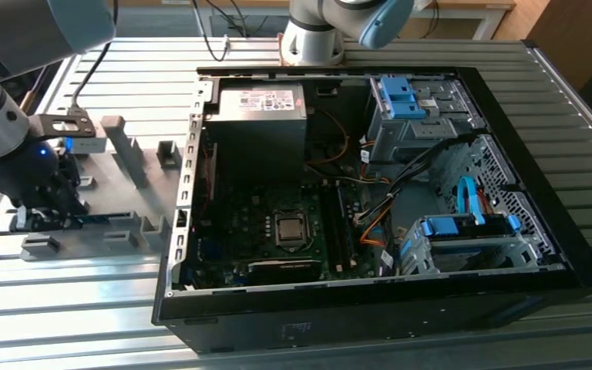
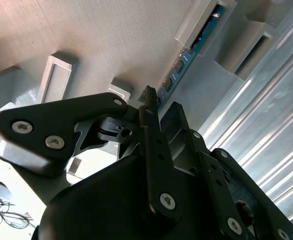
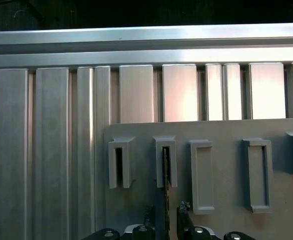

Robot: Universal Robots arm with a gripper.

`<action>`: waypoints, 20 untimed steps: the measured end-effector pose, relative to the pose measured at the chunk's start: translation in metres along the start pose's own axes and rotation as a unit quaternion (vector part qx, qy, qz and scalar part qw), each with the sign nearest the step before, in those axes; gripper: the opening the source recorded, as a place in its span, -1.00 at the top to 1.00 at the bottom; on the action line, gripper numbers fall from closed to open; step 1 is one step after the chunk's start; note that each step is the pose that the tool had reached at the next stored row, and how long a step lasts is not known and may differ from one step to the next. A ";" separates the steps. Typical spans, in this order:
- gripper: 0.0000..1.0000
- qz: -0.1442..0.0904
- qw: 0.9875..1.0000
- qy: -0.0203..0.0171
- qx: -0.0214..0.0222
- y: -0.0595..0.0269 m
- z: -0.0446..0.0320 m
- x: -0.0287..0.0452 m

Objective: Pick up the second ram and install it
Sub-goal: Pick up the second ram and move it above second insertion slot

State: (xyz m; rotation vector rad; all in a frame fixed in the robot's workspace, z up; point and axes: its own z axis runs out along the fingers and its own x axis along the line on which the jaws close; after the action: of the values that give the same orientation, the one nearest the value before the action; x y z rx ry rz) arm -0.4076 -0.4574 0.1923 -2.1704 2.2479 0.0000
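Fingers [image 3: 182, 210] straddle second ram [image 3: 166, 197], not yet closed.
Stick lies edge-on between the parted tips, long axis running into the gray holder block [image 3: 158, 160]; nothing gripped.

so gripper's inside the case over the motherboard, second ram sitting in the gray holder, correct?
No. The exterior view shows the gripper outside the case, down at the gray holder on that view's left. The second ram does sit in the gray holder.
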 end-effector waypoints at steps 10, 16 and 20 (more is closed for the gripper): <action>0.41 0.000 1.000 0.000 0.000 -0.0008 0.0027 0.0000; 0.55 0.000 1.000 0.001 0.000 -0.0016 0.0029 -0.0001; 0.55 0.000 1.000 0.001 0.000 -0.0019 0.0030 0.0000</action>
State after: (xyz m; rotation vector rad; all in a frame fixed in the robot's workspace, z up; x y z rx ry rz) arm -0.4056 -0.4574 0.1893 -2.1717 2.2492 -0.0025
